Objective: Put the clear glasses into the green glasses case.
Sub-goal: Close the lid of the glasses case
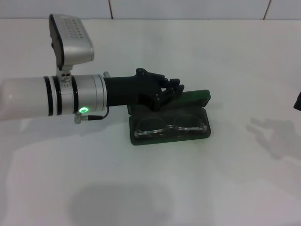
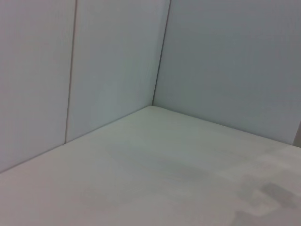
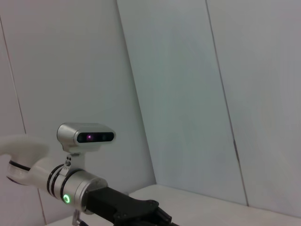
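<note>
The green glasses case (image 1: 170, 133) lies open in the middle of the white table, its lid (image 1: 196, 98) tilted up at the back. The clear glasses (image 1: 170, 125) rest inside the case's tray, lenses side by side. My left gripper (image 1: 172, 91) reaches in from the left and hovers just behind the tray, at the left part of the lid; whether it touches the lid I cannot tell. The same arm (image 3: 80, 190) shows in the right wrist view. Only a dark sliver of my right gripper (image 1: 297, 101) shows at the right edge, far from the case.
The white table (image 1: 221, 188) stretches around the case on all sides. White tiled walls (image 2: 113, 61) close it off at the back and meet in a corner. Faint shadows lie on the table to the right of the case.
</note>
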`<action>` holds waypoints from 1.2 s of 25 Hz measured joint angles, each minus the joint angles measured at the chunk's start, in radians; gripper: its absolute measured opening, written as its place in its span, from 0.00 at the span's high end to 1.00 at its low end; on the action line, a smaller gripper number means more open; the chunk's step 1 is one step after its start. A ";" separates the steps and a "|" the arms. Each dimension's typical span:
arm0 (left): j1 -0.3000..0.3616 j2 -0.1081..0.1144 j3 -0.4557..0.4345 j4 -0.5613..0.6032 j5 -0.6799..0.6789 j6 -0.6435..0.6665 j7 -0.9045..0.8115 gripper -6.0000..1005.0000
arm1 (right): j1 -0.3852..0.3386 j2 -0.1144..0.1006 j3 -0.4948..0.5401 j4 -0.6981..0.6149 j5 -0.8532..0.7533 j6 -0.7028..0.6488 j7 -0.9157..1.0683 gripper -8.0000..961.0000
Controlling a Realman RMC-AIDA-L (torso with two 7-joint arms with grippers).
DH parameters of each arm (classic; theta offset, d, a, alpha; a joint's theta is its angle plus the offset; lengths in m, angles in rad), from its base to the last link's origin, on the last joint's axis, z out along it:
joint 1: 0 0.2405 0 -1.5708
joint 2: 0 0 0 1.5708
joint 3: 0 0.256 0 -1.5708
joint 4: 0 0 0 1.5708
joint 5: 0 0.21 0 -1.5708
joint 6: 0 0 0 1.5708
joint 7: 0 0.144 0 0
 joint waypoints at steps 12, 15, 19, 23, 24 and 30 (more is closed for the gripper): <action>-0.006 -0.002 0.001 -0.019 -0.001 -0.013 0.021 0.84 | -0.001 0.000 0.000 0.003 -0.001 0.005 -0.002 0.80; -0.007 -0.002 0.003 -0.027 -0.001 -0.013 0.024 0.84 | -0.001 0.000 0.000 0.003 -0.001 0.005 -0.002 0.80; -0.012 -0.002 0.005 -0.042 0.000 -0.013 0.026 0.84 | -0.001 0.000 0.000 0.003 -0.002 0.005 -0.002 0.80; -0.014 -0.002 0.016 -0.046 0.000 -0.013 0.026 0.84 | -0.001 0.000 0.000 0.003 -0.002 0.005 -0.002 0.80; -0.014 -0.002 0.024 -0.046 -0.004 -0.013 0.026 0.84 | -0.001 0.000 0.000 0.003 -0.002 0.005 -0.002 0.80; -0.014 -0.002 0.055 -0.046 -0.007 -0.020 0.024 0.84 | -0.001 0.000 0.000 0.003 -0.002 0.003 -0.002 0.80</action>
